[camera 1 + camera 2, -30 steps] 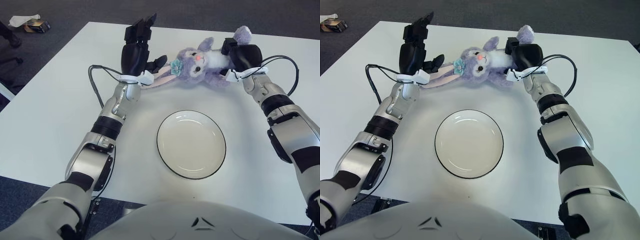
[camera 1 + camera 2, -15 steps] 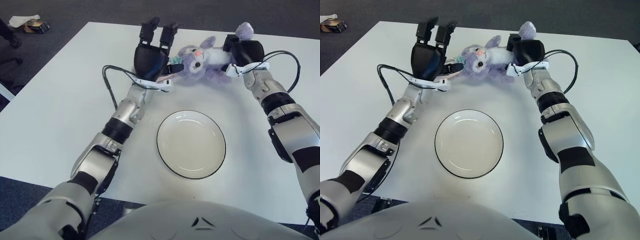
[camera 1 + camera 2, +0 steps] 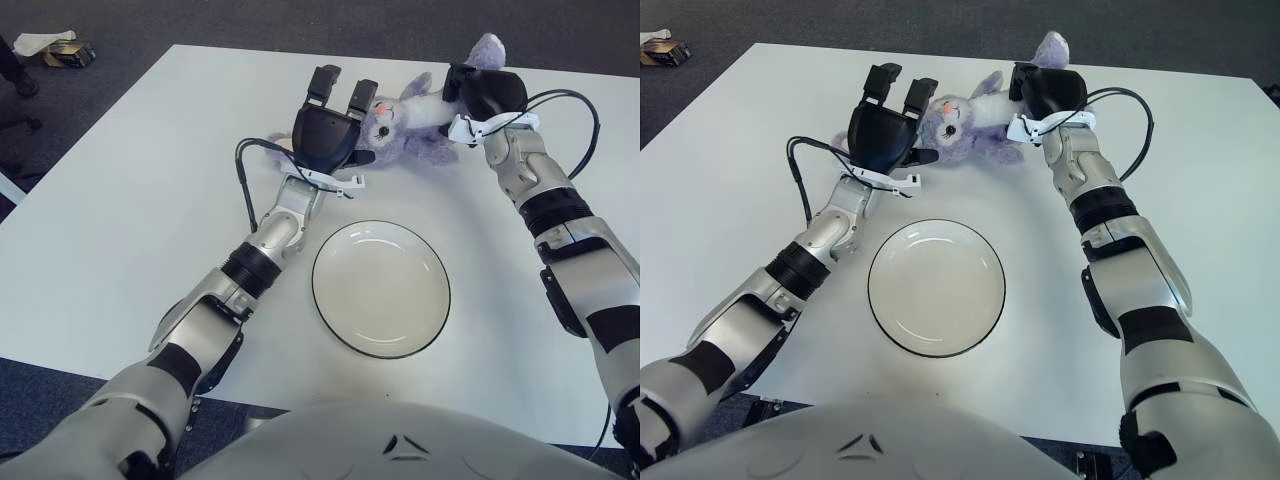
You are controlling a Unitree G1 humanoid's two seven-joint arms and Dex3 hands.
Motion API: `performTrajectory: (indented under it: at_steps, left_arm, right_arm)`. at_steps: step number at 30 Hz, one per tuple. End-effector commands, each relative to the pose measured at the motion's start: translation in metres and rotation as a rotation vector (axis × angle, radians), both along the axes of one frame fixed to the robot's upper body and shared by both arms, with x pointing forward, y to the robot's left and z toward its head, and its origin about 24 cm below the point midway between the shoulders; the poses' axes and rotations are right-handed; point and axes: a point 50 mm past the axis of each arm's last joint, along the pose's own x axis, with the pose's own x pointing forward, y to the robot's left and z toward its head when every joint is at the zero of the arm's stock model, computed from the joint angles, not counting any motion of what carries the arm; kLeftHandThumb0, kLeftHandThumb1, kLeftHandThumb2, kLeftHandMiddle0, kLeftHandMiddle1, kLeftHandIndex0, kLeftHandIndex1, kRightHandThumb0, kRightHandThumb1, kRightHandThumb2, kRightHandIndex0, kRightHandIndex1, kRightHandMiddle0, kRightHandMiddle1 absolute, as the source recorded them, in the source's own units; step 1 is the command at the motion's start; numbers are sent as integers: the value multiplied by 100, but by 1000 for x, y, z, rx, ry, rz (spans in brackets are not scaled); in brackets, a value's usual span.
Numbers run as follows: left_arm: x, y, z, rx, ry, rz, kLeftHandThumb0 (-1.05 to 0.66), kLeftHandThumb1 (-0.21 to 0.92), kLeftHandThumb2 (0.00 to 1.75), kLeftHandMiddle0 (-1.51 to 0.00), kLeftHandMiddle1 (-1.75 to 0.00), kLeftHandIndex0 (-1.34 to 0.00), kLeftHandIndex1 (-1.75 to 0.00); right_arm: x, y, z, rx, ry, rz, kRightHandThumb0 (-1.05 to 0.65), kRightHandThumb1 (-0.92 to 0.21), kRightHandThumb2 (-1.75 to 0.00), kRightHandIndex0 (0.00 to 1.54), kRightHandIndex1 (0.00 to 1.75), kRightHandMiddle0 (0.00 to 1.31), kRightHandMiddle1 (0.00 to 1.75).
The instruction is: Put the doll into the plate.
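The doll is a purple plush bunny lying on its side at the far part of the white table, beyond the plate. The plate is white with a dark rim, empty, at the table's middle. My left hand rests against the doll's head from the left and covers its long ears, with fingers stretched upward. My right hand is curled on the doll's body at its right end, by the raised foot.
Black cables loop from both wrists over the table, one of them near my left wrist. A small box and paper lie on the dark floor beyond the table's far left corner.
My left hand has moved right across the table, from beside the doll's ears to against its head. My right hand has risen slightly.
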Motion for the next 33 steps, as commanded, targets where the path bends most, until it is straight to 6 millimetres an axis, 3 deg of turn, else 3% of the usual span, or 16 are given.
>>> performTrajectory:
  at_steps: [1,6,18,25,33]
  left_arm:
    - [-1,-7,2,28,-7,-2,-89,87,51,-2,-89,0,-95]
    - [0,-9,2,40,6,2,-87,85,51,-1,-84,0,-89]
    - [23,-8,-10,135,161,98,-89,84,48,0,-62,0,-75]
    - [31,-11,-15,111,253,122,-92,91,40,0,-54,0,-65]
    - [42,-15,-20,60,337,134,-101,92,45,0,-42,0,-48]
  right_arm:
    - [-2,-3,6,-4,0,2,-55,-13,-154,133,175,76,175]
    - [-2,-2,8,-8,3,5,-55,-13,-154,132,175,77,175]
    - [-7,3,16,26,14,-13,-55,-13,-155,133,175,77,175]
    - [-7,2,18,41,21,-20,-57,-10,-158,135,175,79,175]
    - [-8,2,19,37,16,-3,-59,-7,-162,138,175,82,175]
